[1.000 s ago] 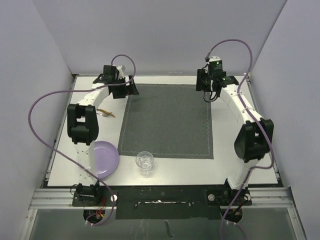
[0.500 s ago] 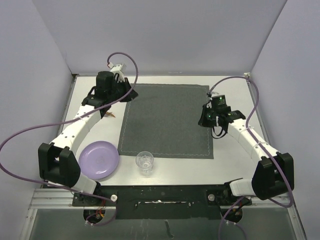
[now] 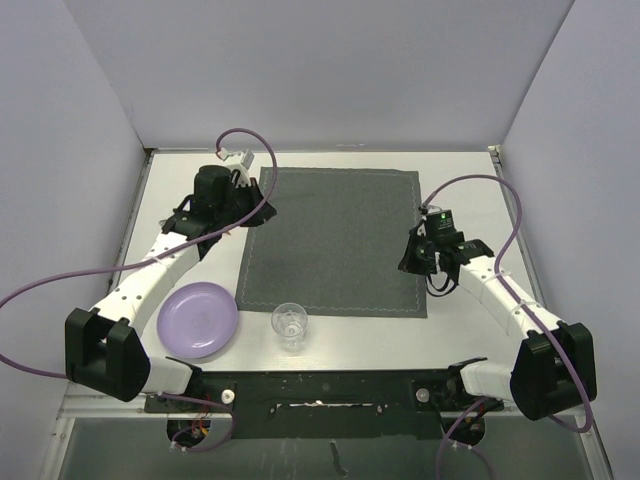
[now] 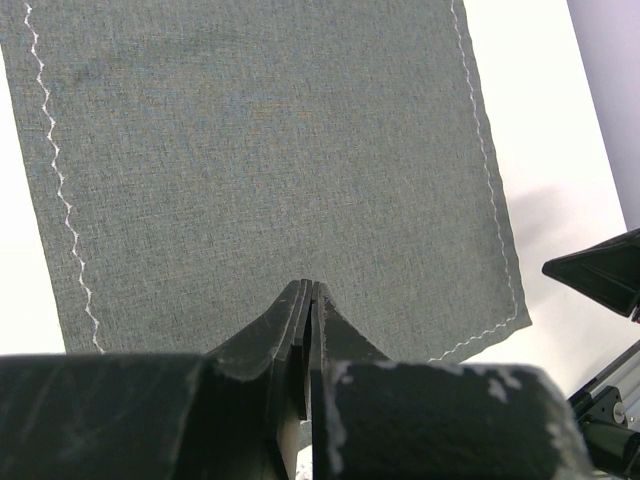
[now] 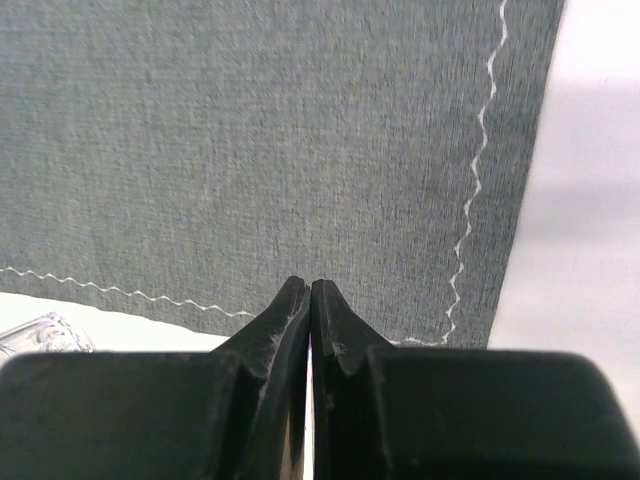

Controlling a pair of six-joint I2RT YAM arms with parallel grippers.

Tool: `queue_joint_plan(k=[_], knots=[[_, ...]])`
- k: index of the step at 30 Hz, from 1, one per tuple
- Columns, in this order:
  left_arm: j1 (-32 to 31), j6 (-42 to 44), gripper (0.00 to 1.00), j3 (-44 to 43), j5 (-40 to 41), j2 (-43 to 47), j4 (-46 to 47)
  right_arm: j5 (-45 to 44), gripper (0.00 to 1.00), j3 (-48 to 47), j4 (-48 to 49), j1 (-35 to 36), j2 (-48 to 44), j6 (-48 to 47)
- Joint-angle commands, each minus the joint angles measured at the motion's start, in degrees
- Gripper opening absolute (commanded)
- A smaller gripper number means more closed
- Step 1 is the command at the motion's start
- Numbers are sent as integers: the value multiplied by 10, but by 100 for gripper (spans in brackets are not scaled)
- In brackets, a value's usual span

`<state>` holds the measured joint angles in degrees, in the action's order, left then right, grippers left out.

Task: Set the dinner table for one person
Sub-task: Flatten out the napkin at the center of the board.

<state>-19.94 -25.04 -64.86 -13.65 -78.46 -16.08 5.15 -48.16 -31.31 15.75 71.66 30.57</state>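
Observation:
The white dinner table (image 3: 470,190) carries a dark grey placemat (image 3: 335,240) in its middle. My left gripper (image 3: 260,206) hovers over the mat's far left part. Its jaws are shut with nothing between them, as the left wrist view confirms over the cloth (image 4: 270,150), where my left gripper (image 4: 308,286) shows closed tips. My right gripper (image 3: 409,262) hangs over the mat's right edge, also shut and empty. In the right wrist view my right gripper (image 5: 308,284) sits above the mat's near right corner (image 5: 455,335).
A purple plate (image 3: 198,318) lies at the near left of the table. A clear glass (image 3: 289,326) stands just in front of the mat's near edge, and its rim (image 5: 40,335) shows in the right wrist view. Purple cables loop above both arms.
Both grippers have gone from open to shut. Both arms have drawn back from the mat's far corners towards the near side, the right one furthest, down along the mat's right edge.

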Motion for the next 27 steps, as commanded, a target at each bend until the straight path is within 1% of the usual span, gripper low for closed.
queue_joint_plan(k=[1,7,14,19,23,27], knots=[[-2,0,0,-3,4,16,14,18,0,22,25,1,-5,37],[-2,8,0,3,-1,14,10,37,0,33,25,2,32,25],[-2,15,0,5,-3,11,7,-2,0,36,-28,3,18,12],[-2,16,0,6,-11,8,8,-26,0,39,-51,2,2,26],[-2,15,0,8,-17,13,10,-33,0,38,-58,2,16,33],[-2,20,0,10,-16,25,4,-38,0,35,-57,3,50,30]])
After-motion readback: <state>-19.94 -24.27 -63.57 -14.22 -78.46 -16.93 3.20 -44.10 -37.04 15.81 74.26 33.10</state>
